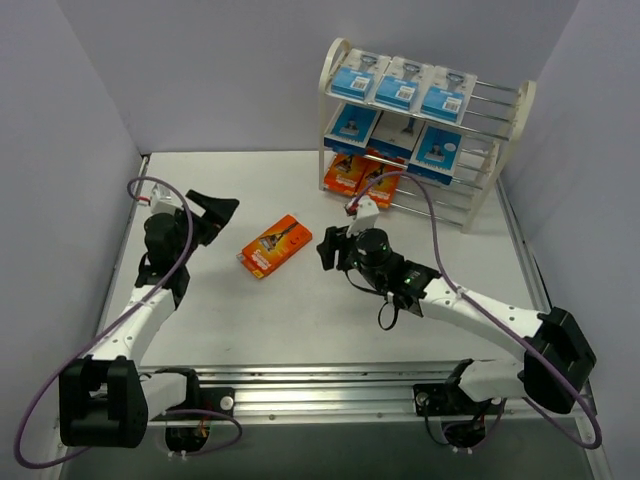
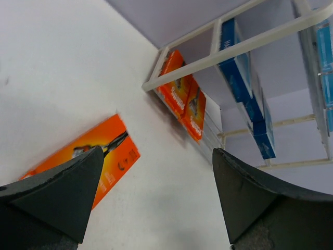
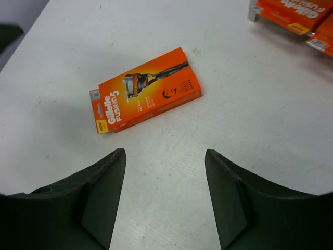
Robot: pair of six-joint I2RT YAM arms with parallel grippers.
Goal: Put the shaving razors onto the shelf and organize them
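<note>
left claw (image 2: pixel 157 153) spread wide and empty, right claw (image 3: pixel 165 154) parted, holding nothing, loose orange razor box (image 1: pixel 274 246) flat on table (image 1: pixel 300 335) between them, shelf (image 1: pixel 523 105) at 1 o'clock, two orange boxes (image 1: pixel 358 172) on bottom tier, blue packs (image 1: pixel 399 85) above

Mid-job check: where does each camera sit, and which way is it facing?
Top external: above and behind the arms, looking down the white table toward the cream-white three-tier wire shelf; both arms, left claw and right claw show.
Left wrist: low on the left arm, facing the shelf's end; its dark fingers frame the view.
Right wrist: looking down at the flat orange rectangular razor box; its fingers show below.
Shared: all three see that box.
</note>
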